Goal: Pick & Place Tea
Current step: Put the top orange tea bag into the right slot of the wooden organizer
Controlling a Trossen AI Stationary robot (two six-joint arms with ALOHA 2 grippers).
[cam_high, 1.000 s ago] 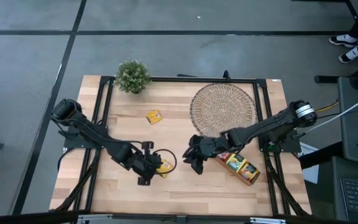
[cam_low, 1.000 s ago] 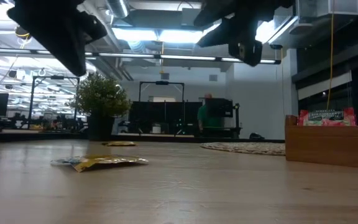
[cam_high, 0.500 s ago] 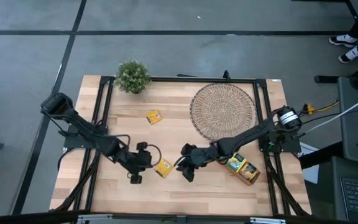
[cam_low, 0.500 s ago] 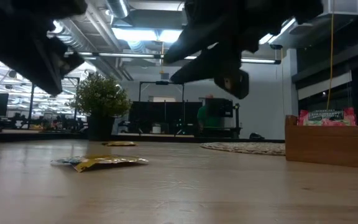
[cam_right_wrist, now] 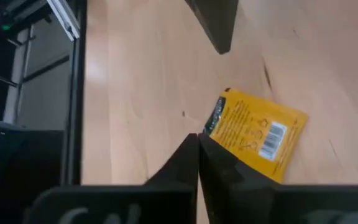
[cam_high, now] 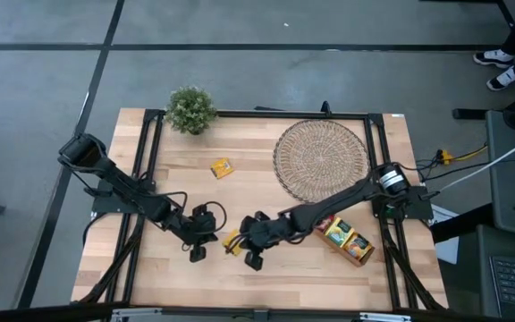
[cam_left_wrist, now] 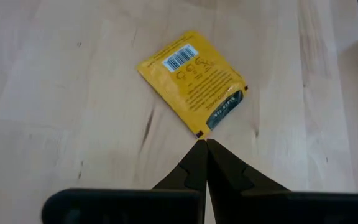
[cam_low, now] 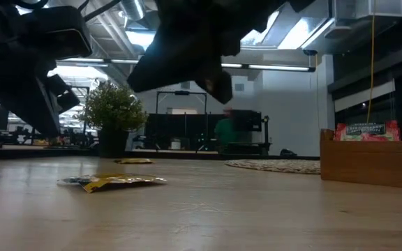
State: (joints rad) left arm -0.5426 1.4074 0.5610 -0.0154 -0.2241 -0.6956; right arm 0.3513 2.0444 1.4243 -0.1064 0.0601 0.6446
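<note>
This is a robot lab inside an open office hall. The wooden table (cam_high: 266, 277) stands in a black metal frame on grey concrete floor. Behind the table are exposed ceiling ducts (cam_low: 128, 24), long strip lights, black equipment racks (cam_low: 180, 129) and a person (cam_low: 223, 132).

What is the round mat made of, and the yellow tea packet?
The round mat looks woven from pale straw or rattan: ringed, lacy weave. The yellow tea packet looks like matte printed paper, maybe foil-lined; it lies flat with a barcode and crimped edge.

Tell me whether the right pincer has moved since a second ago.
Yes. The right pincer has travelled leftward in the high view, away from the wooden tray.
</note>
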